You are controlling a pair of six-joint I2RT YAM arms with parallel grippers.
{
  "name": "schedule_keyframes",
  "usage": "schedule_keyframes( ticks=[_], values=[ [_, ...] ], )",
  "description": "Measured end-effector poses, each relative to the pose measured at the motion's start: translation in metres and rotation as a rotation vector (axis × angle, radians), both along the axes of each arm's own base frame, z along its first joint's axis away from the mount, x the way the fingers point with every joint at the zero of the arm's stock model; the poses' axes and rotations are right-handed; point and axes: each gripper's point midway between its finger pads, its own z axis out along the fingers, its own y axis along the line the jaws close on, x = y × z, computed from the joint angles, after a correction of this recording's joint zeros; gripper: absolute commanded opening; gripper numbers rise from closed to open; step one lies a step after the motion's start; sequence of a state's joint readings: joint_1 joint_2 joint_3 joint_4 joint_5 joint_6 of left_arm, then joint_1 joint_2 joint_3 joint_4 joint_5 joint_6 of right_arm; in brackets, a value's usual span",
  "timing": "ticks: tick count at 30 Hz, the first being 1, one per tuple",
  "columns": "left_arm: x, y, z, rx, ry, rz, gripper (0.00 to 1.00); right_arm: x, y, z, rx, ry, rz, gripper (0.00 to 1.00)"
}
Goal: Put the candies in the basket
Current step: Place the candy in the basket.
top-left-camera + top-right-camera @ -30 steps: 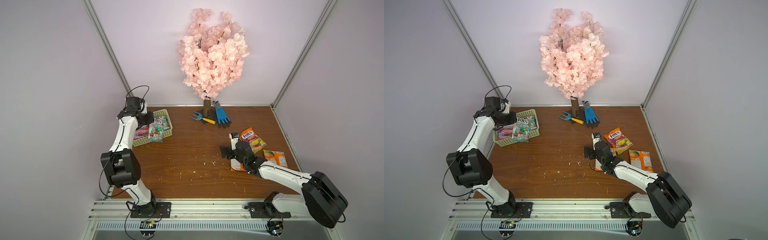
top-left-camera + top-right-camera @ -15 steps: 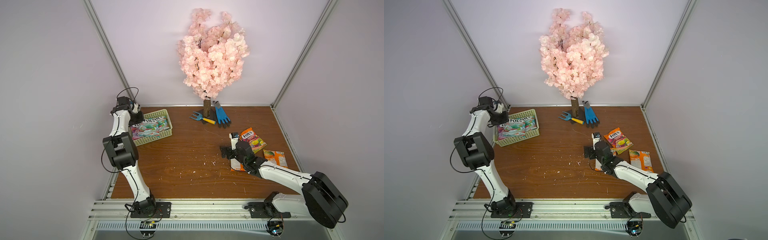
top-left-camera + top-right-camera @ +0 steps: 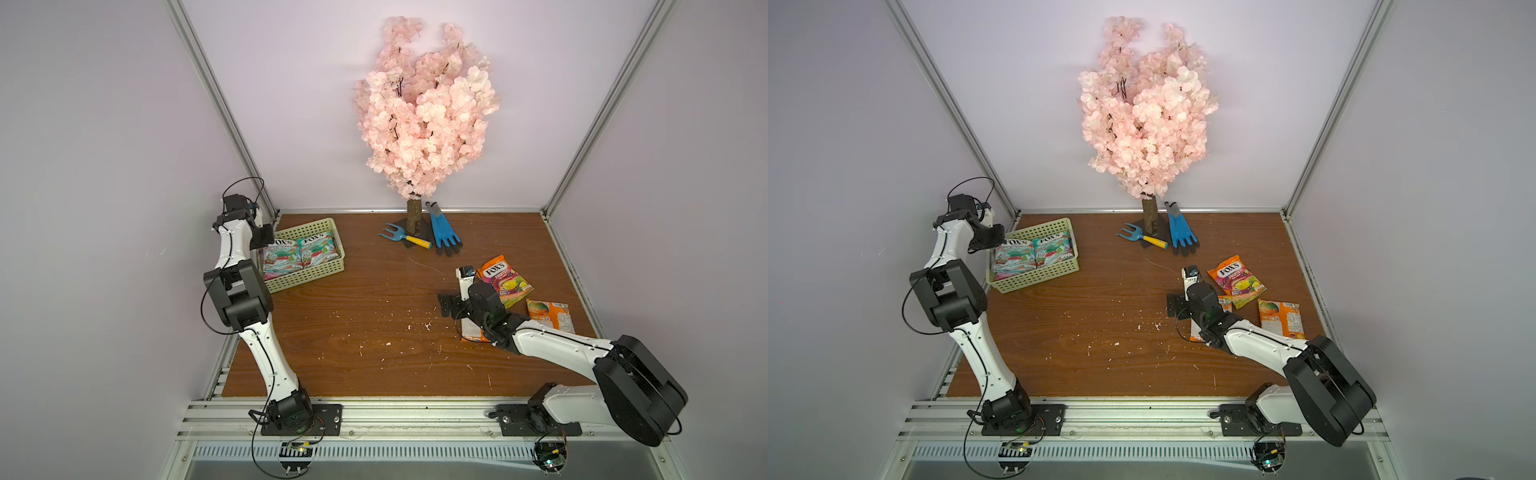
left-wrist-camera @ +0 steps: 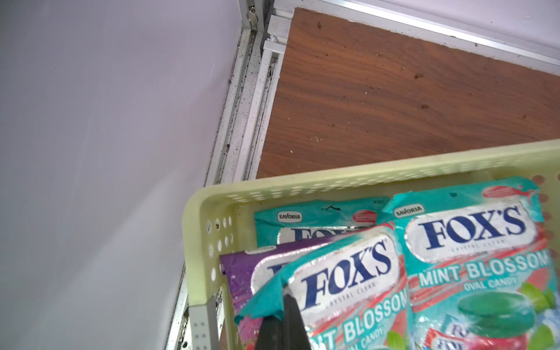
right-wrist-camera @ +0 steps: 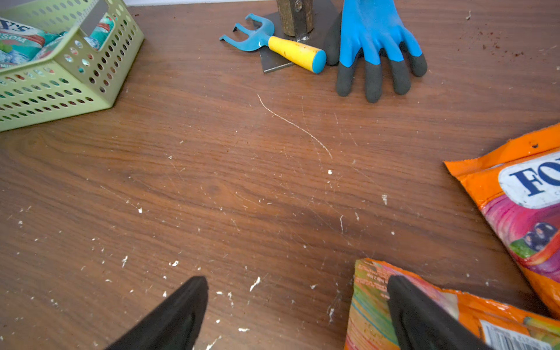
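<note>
**Candy bags: location, grip state, handling**

At the far left, the left gripper [image 4: 283, 318] stands at the wall end of the pale yellow-green perforated plastic basket [image 3: 305, 225]. Its jaws are pressed fully together. The tip lies against a corner of a glossy teal "FOX'S" bag [image 4: 348, 288]. You cannot tell whether any foil is pinched between the jaws.

The basket holds at least four bags. A second teal bag [image 4: 472, 257] lies beside the first, and a purple bag [image 4: 242, 272] and a third teal bag [image 4: 318, 218] show beneath them.

Mid-table, ignore the blue garden fork with a yellow handle [image 3: 405, 237] and the blue glove with dark fingertips [image 3: 444, 237]. Both lie at the foot of the pink artificial blossom tree [image 3: 424, 112].

On the right, the right gripper [image 5: 297, 281] is spread to full width and holds nothing. One finger sits over the edge of an orange bag [image 5: 372, 303] lying flat on the brown wooden tabletop [image 3: 374, 332]. The other finger is over bare wood. A face-up orange bag [image 3: 505, 282] and a face-down orange bag [image 3: 550, 316] lie close by, further right.

Treat each bag as light, soft and probably slippery, with loose sweets that shift inside. Take hold at a sealed end seam or corner, where the foil is flat and thin. A grip across the filled middle is likely to slide off. Because the bags lie flat, expect to work one finger under an edge first.
</note>
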State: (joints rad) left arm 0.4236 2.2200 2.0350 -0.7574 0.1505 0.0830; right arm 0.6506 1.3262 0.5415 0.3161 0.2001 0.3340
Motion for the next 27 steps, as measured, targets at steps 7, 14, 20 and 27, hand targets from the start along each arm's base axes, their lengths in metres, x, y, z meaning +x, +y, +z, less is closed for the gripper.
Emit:
schedule_keyframes(
  ticks=[7, 14, 20, 27],
  values=[
    [0.011, 0.011, -0.008, 0.028, 0.001, 0.012, 0.47, 0.000, 0.000, 0.000, 0.000, -0.002, -0.001, 0.99],
    [0.014, 0.015, 0.017, 0.043, -0.052, 0.050, 0.62, 0.003, -0.008, -0.009, -0.031, 0.013, -0.046, 0.99],
    [-0.003, -0.016, 0.082, -0.040, -0.179, 0.038, 1.00, 0.004, -0.038, -0.018, -0.113, 0.119, -0.207, 0.99],
    [-0.043, -0.079, 0.142, -0.138, -0.319, -0.039, 1.00, -0.017, -0.083, 0.000, -0.084, 0.190, -0.339, 0.90]
  ],
)
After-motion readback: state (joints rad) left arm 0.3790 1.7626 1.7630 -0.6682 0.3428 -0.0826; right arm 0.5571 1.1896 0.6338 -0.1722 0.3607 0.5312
